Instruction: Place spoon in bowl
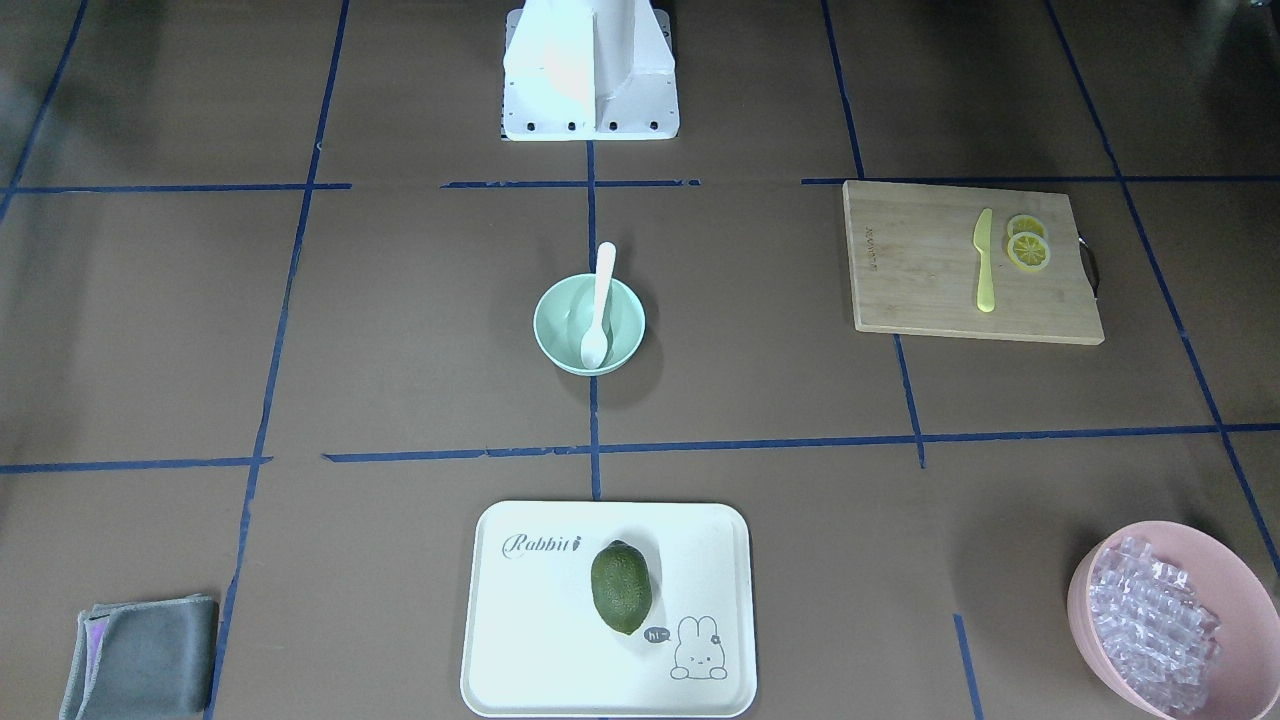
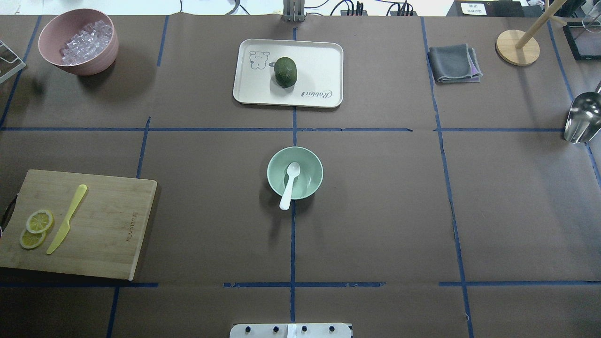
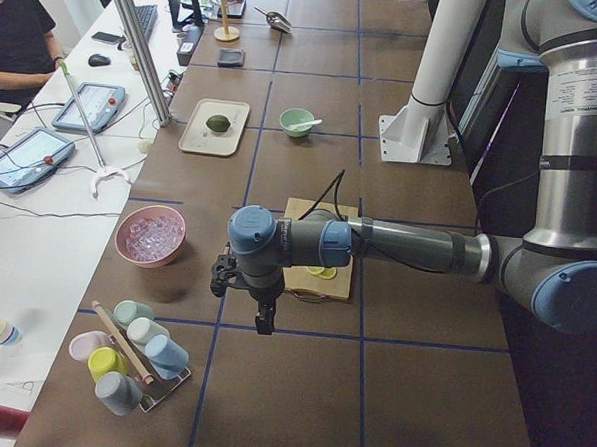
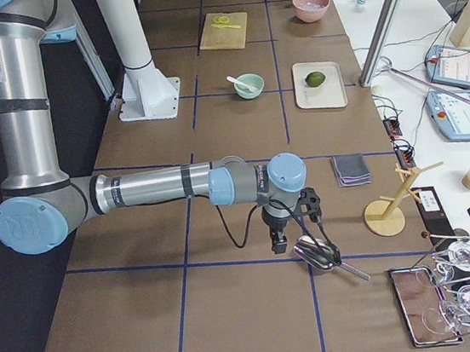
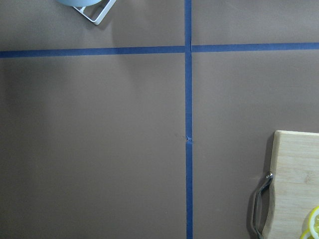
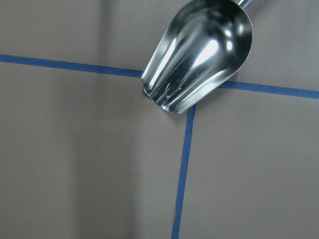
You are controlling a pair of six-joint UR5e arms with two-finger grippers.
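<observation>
The white spoon (image 1: 600, 300) lies in the mint-green bowl (image 1: 560, 325) at the table's middle. Its scoop rests inside the bowl and its handle sticks out over the rim toward the robot's base. Both also show in the overhead view: spoon (image 2: 289, 183), bowl (image 2: 310, 171). My left gripper (image 3: 264, 317) shows only in the exterior left view, far from the bowl at the table's left end. My right gripper (image 4: 279, 243) shows only in the exterior right view, at the right end above a metal scoop (image 4: 317, 252). I cannot tell whether either is open or shut.
A wooden cutting board (image 2: 103, 225) holds a yellow knife (image 2: 67, 218) and lemon slices (image 2: 35, 227). A pink bowl (image 2: 77, 40) of clear cubes, a white tray (image 2: 319, 61) with a green fruit (image 2: 285, 72), a grey cloth (image 2: 453, 63) and a wooden stand (image 2: 517, 47) lie along the far side.
</observation>
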